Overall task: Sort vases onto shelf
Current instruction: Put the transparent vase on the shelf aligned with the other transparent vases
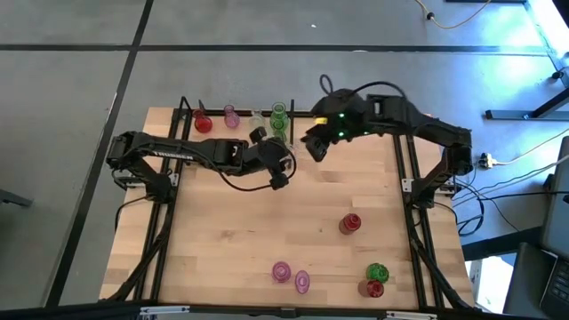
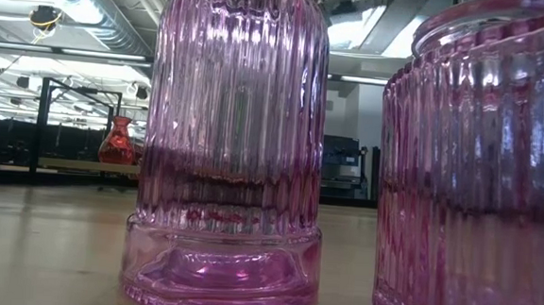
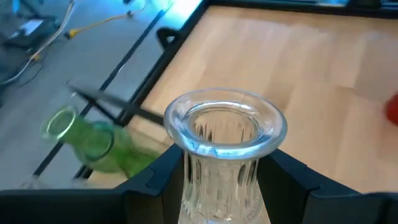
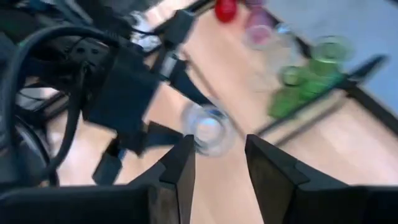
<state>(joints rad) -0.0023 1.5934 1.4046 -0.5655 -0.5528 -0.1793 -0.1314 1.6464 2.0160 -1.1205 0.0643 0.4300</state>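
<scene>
left hand (image 3: 227,180) grips a clear vase (image 3: 222,134) just in front of the shelf (image 1: 191,120); lower it upright beside the green vase (image 1: 279,114). right hand (image 4: 217,155), empty and parted, hovers near the shelf's end.

I see left arm stretched across the table's far half – left gripper (image 1: 277,175) clamped, fingers (image 3: 158,177) either side of a clear vase (image 3: 221,155) | right arm bent in from the far right – right gripper (image 4: 217,162) parted, holding nothing
</scene>
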